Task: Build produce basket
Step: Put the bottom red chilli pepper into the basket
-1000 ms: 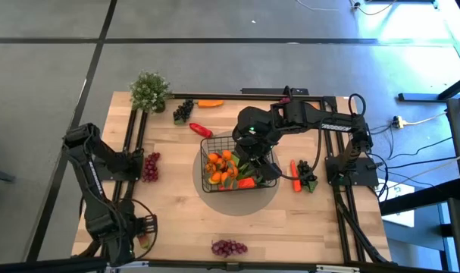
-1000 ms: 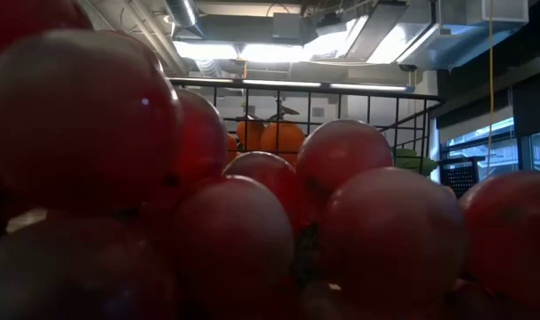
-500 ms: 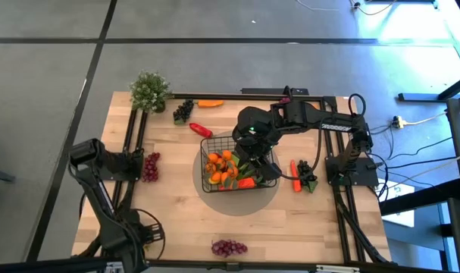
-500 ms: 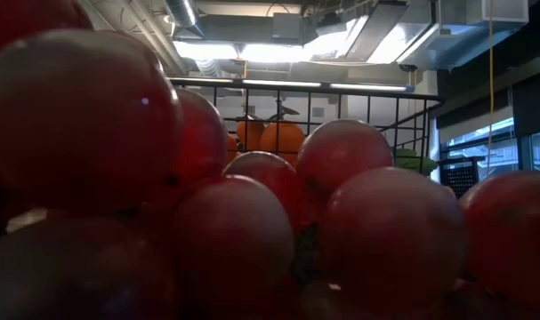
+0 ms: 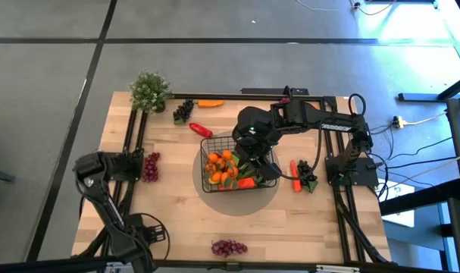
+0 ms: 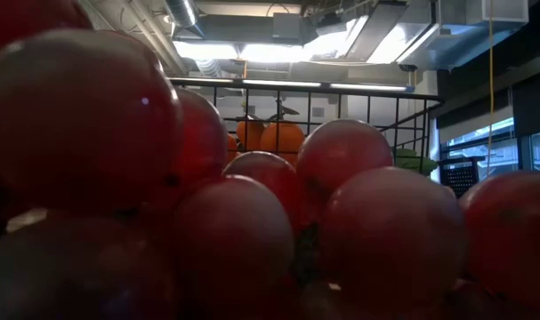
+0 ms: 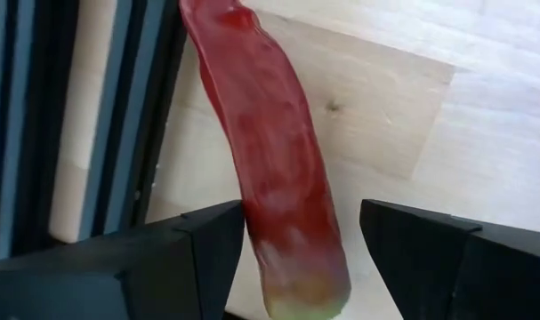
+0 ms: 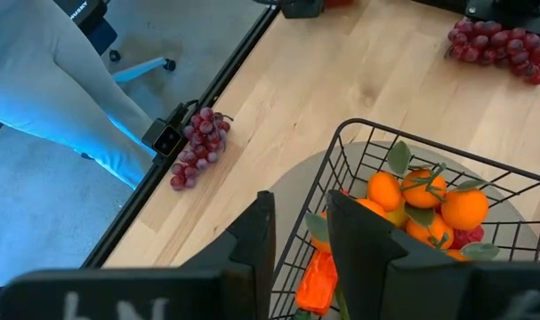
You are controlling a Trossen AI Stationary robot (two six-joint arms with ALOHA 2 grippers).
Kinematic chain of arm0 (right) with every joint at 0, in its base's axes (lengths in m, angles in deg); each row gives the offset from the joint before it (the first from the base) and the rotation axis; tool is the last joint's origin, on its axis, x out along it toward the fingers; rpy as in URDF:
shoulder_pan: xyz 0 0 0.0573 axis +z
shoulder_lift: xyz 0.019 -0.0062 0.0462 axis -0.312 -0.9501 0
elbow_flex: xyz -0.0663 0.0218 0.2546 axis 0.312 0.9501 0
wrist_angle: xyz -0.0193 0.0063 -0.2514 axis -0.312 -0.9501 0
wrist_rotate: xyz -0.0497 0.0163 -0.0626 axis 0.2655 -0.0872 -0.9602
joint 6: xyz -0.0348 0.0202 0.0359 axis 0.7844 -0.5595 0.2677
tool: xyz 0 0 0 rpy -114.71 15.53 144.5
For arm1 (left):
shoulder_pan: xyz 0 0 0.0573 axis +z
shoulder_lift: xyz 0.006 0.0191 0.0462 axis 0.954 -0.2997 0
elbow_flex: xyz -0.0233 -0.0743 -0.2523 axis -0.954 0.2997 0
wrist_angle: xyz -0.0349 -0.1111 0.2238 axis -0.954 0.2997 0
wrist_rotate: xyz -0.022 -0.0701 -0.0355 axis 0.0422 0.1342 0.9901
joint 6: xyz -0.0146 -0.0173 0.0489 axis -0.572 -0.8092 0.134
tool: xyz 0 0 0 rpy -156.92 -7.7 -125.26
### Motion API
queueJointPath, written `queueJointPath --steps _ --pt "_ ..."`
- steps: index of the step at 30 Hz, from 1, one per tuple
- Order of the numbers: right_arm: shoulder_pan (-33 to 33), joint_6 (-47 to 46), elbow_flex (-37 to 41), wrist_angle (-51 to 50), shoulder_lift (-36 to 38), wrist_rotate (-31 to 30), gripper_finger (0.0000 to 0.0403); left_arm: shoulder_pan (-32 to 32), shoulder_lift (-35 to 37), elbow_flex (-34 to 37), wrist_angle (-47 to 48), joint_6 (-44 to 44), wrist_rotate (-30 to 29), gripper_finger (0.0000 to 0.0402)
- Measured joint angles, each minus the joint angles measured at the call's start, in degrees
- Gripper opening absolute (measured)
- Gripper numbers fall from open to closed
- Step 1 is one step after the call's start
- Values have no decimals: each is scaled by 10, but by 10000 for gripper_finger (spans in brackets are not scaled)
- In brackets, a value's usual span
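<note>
Left gripper [image 7: 287,244] part open around red pepper [image 7: 274,178] — carry to basket [image 5: 237,163] looks next — while right gripper [image 8: 296,240], fingers part open, hovers well above basket.

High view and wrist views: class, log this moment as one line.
left gripper: part open around red pepper | right gripper: well above basket | oranges: inside basket
</note>
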Motion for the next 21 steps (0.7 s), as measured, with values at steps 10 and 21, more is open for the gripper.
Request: queueJointPath --steps 10,21 --pt "0 0 0 0 0 0 93 1 -11 0 -3 -14 -6 185" --pt "0 0 0 0 0 0 93 5 -11 0 29 5 -111 102"
